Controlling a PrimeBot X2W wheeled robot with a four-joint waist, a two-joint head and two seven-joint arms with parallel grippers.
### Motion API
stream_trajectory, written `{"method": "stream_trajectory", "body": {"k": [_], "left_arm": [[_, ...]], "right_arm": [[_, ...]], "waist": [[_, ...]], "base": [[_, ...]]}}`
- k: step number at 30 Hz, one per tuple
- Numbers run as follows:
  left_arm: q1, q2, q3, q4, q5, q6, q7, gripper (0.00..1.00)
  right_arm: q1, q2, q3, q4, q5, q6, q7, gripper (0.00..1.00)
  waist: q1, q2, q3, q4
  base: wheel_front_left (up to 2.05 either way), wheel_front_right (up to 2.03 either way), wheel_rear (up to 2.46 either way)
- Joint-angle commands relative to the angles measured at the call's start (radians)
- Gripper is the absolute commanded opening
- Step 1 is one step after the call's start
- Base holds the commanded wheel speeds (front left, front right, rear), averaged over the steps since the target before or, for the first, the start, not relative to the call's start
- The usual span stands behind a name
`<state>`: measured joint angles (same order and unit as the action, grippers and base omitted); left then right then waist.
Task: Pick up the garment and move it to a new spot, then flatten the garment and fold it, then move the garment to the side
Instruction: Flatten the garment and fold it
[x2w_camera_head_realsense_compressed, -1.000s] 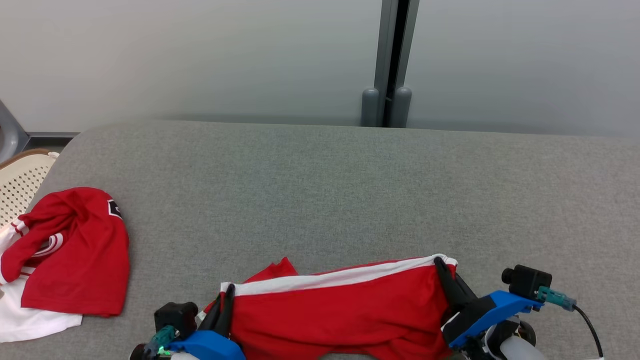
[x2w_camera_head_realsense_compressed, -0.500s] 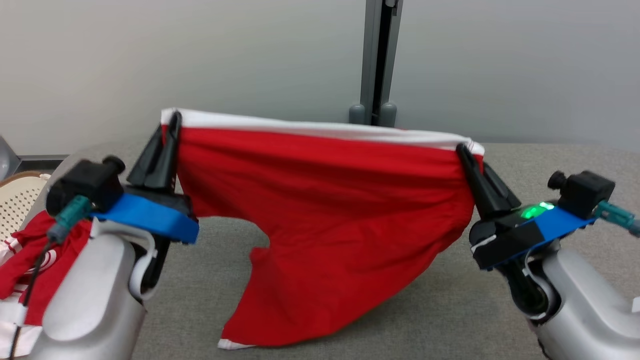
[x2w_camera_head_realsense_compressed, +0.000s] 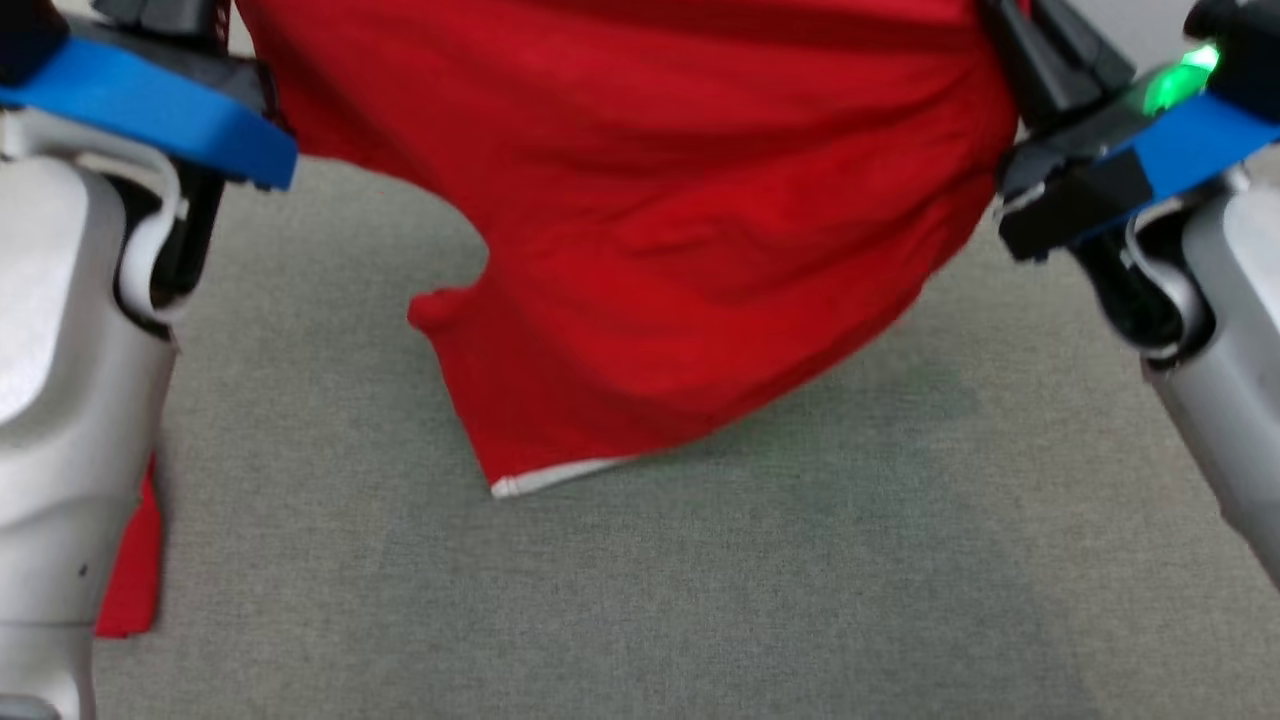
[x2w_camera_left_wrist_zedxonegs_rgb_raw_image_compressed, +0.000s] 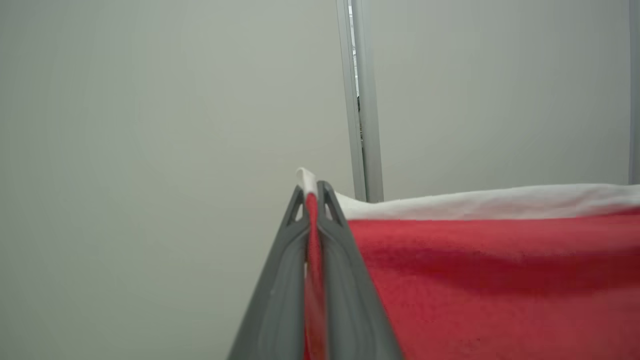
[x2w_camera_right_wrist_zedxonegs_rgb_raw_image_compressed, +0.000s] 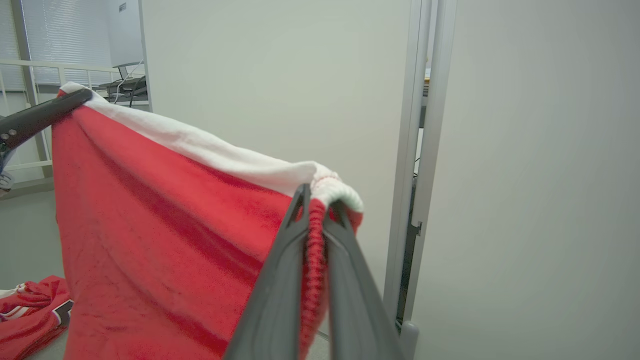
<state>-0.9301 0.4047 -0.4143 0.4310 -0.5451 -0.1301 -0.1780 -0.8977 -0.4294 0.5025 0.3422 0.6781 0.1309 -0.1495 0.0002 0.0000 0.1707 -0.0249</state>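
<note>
- Two grippers carry the load: the left gripper (x2w_camera_left_wrist_zedxonegs_rgb_raw_image_compressed: 314, 192) is clamped shut on one end of the garment's (x2w_camera_head_realsense_compressed: 680, 220) white band (x2w_camera_left_wrist_zedxonegs_rgb_raw_image_compressed: 490, 202). The right gripper (x2w_camera_right_wrist_zedxonegs_rgb_raw_image_compressed: 320, 200) is clamped shut on the other end, with cloth pinched between the fingers of each.
- Change noted: a second ago the garment lay low at the near edge of the desk (x2w_camera_head_realsense_compressed: 700, 600). It now hangs raised and stretched between the two arms, white band uppermost, red body draping below. The head camera's framing has also shifted, so part of the apparent rise belongs to the view.
- Position: the garment is in the air over the grey desk. Its lowest corner (x2w_camera_head_realsense_compressed: 545, 475), trimmed in white, hangs close to the surface; whether it touches cannot be told.
- Assessment: the pick-up appears complete and the carry to a new spot is in hand. Flattening, folding and moving aside remain outstanding.
- Risk: the trailing corner could drag and bunch as the cloth is laid down.
- Containers: no contents to record. Other red-and-white clothing (x2w_camera_right_wrist_zedxonegs_rgb_raw_image_compressed: 30, 305) lies loose on the desk at the robot's left, not inside anything.
</note>
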Motion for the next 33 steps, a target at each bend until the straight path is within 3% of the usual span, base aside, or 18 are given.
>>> {"method": "stream_trajectory", "body": {"k": [1, 7, 11, 18, 23, 33], "left_arm": [[-0.049, -0.006, -0.005, 0.020, -0.008, -0.001, -0.007, 0.00], [-0.275, -0.033, 0.009, 0.103, 0.033, -0.001, -0.074, 0.00], [-0.298, -0.079, 0.070, 0.048, 0.071, 0.001, -0.087, 0.00], [0.053, -0.124, 0.118, -0.033, 0.084, 0.000, -0.087, 0.00], [0.370, -0.168, 0.155, -0.050, 0.045, -0.001, -0.087, 0.00], [0.780, -0.252, 0.235, -0.083, 0.072, -0.001, -0.087, 0.00]], "right_arm": [[-0.063, 0.011, 0.001, 0.026, -0.024, 0.000, -0.020, 0.00], [-0.314, 0.040, -0.020, 0.161, -0.192, 0.000, -0.108, 0.00], [-0.366, 0.049, -0.050, 0.137, -0.285, 0.000, -0.115, 0.00], [-0.094, 0.030, -0.003, 0.016, -0.388, 0.000, -0.116, 0.00], [0.176, 0.030, 0.034, -0.062, -0.385, 0.000, -0.116, 0.00], [0.642, 0.101, -0.003, -0.146, -0.375, 0.000, -0.116, 0.00]], "waist": [[-0.0002, 0.0000, 0.055, 0.031], [-0.0002, 0.0000, 0.151, 0.042], [-0.0002, 0.0000, 0.181, 0.061], [-0.0002, 0.0000, 0.160, 0.081], [-0.0002, 0.0000, 0.121, 0.094], [-0.0002, 0.0000, -0.041, 0.112]], "base": [[0.00, 0.00, 0.00], [0.00, 0.00, 0.00], [0.00, 0.00, 0.00], [0.00, 0.00, 0.00], [0.00, 0.00, 0.00], [0.00, 0.00, 0.00]]}}
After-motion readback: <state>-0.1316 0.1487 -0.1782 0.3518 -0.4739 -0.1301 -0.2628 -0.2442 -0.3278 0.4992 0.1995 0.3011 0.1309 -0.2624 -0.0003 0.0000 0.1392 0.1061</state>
